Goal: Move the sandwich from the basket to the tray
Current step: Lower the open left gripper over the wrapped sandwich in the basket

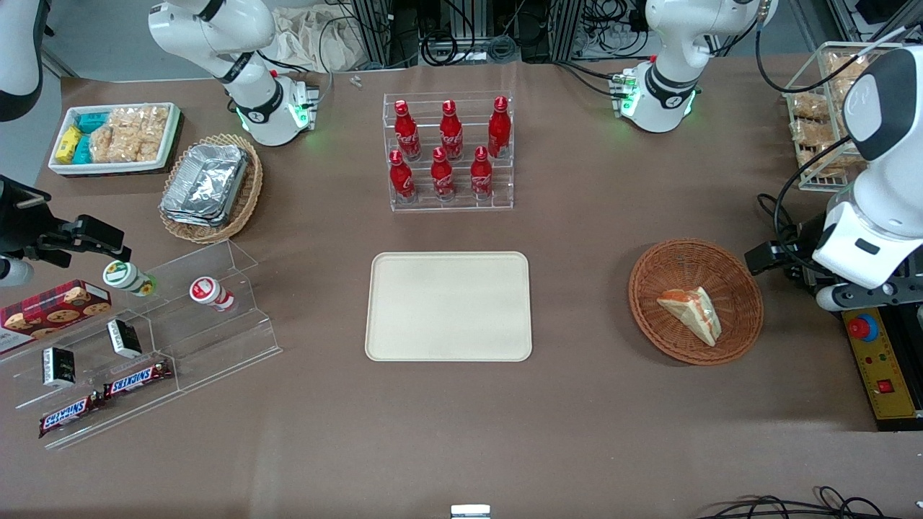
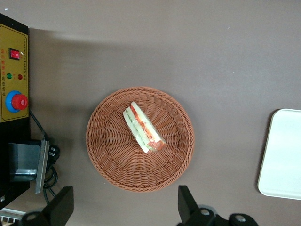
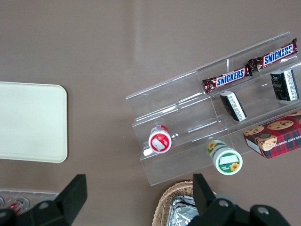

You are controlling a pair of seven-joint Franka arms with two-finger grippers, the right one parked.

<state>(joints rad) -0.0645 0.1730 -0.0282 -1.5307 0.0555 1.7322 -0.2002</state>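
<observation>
The sandwich [image 1: 691,311] [image 2: 142,128], a pale wedge with orange-red filling along its edge, lies in the round reddish-brown wicker basket [image 1: 743,317] [image 2: 108,160]. The cream tray [image 1: 447,306] [image 2: 282,155] lies flat beside the basket, toward the parked arm's end, with nothing on it. My gripper [image 1: 771,258] [image 2: 124,207] hangs high above the table, over the basket's edge at the working arm's end. It is open: the black fingers [image 2: 61,207] stand wide apart with nothing between them.
A yellow control box with a red stop button [image 1: 863,328] [image 2: 14,101] sits close to the basket at the table's end. A rack of red bottles [image 1: 451,155] stands farther from the camera than the tray. Foil pans in a tan basket [image 1: 209,187] and a clear snack stand [image 1: 144,339] are near the parked arm.
</observation>
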